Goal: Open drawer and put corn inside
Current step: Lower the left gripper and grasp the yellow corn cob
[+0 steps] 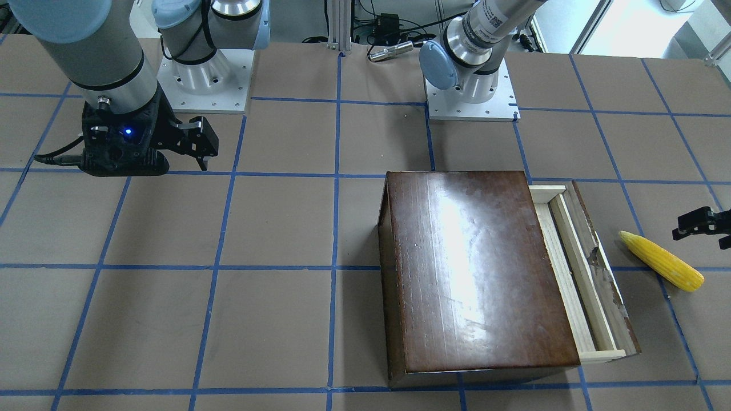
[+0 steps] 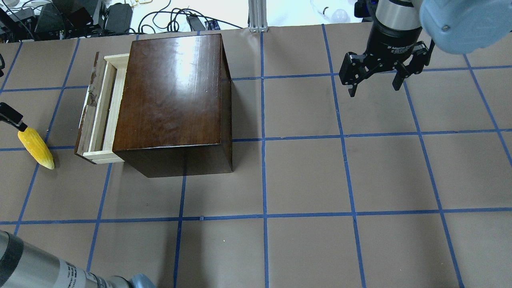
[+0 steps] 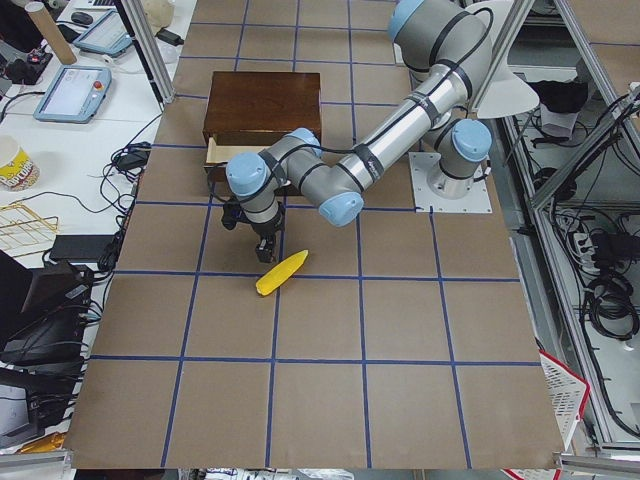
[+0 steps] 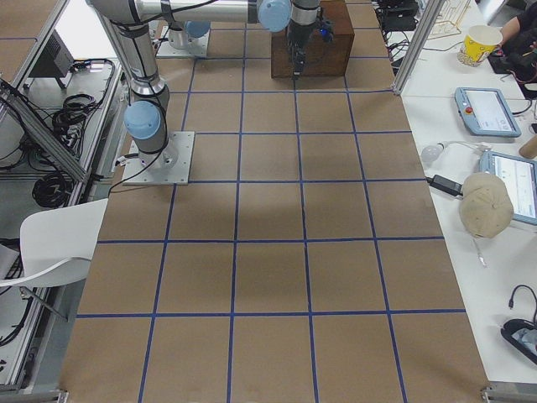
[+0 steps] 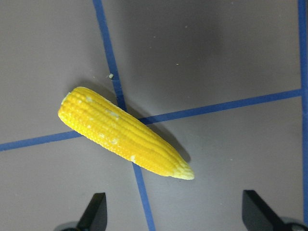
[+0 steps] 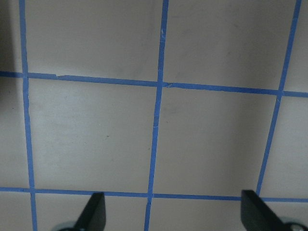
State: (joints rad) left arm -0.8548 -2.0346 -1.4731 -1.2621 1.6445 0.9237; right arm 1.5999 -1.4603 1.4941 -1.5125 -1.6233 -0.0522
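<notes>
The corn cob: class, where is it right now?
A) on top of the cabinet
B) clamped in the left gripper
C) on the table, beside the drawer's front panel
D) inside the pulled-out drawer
C: the corn cob lies on the table, apart from the partly open drawer, and the left gripper is open near it, holding nothing.

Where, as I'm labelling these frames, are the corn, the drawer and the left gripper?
corn (image 5: 120, 129): left wrist view, middle of the cob.
drawer (image 1: 604, 279): front-facing view, worn front panel.
left gripper (image 5: 174, 204): left wrist view, midway between its fingertips.
</notes>
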